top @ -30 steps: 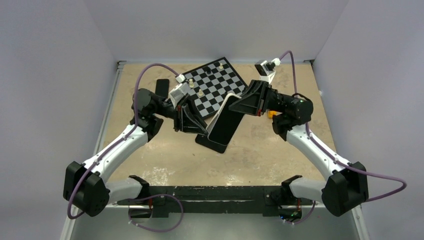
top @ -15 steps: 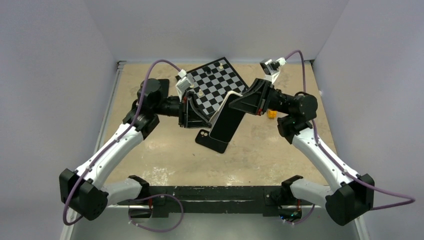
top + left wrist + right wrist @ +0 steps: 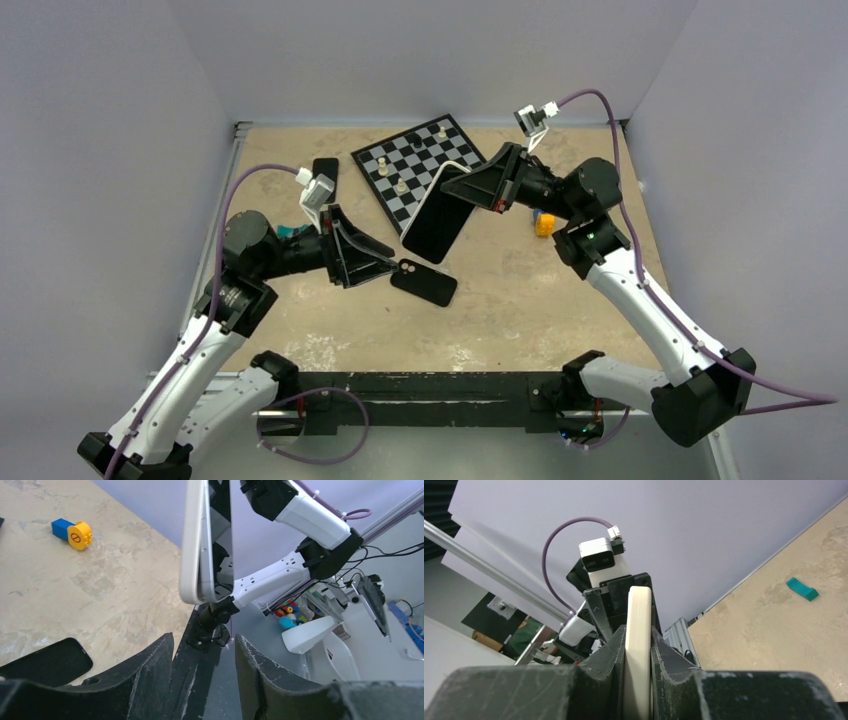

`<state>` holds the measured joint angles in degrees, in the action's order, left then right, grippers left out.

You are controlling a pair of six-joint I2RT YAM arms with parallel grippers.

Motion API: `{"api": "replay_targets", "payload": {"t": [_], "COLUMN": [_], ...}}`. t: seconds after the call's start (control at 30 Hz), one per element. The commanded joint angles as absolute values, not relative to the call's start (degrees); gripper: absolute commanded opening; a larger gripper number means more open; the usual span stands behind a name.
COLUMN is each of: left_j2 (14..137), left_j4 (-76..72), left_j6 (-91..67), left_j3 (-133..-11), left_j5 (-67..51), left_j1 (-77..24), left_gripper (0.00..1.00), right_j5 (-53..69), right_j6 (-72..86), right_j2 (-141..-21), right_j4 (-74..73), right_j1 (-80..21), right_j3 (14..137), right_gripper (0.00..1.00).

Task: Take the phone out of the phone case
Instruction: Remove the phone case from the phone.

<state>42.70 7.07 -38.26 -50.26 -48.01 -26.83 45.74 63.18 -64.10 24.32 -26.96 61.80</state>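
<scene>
Pulled back left, the left gripper (image 3: 388,265) sits spread and empty well above the table; the right gripper (image 3: 472,192) pinches the phone (image 3: 435,218) by its edge, up high.

Phone case (image 3: 424,282) still on phone (image 3: 437,218), loose from left hand (image 3: 388,264).

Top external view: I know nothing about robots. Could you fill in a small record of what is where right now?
phone: still in its case, held off the table, tilted, dark screen facing up
phone case: still on the phone, held off the table
right gripper: shut on the phone's far end
left gripper: open, holding nothing, tips well above the table
chessboard: far side of the table, a few pieces on it
toy block: yellow and blue, on the table under the right arm
task: phone is not yet free of the case
</scene>
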Motion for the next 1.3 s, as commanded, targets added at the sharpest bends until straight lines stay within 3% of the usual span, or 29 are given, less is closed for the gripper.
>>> {"api": "replay_targets", "payload": {"t": [0.0,0.83,1.03,1.27], "left_j2": [42.28,49.14,51.34,56.44], "left_j4": [-3.99,-16.57,-19.46,-22.61], "left_j6": [-49.32,-58.3,-60.24,-61.4], "left_j3": [-49.87,-49.03,-49.46,-51.87], "left_j5": [-47.83,-45.16,-44.29,-48.6], "left_j1": [-28.12,-29.22,-29.39,-31.66], "left_gripper": [0.55,0.55,0.48,0.31], "right_j5": [42.39,43.12,42.81,47.12], "right_j6": [63.44,64.1,63.83,59.1], "right_j2": [-63.47,-65.01,-65.31,-67.76], "right_j4": [26.88,27.6,27.78,24.95], "right_j1": [-27.01,-28.72,-29.96,-31.47], "right_j3": [63.12,64.01,63.48,66.81], "right_gripper": [0.0,0.0,0.0,0.0]}}
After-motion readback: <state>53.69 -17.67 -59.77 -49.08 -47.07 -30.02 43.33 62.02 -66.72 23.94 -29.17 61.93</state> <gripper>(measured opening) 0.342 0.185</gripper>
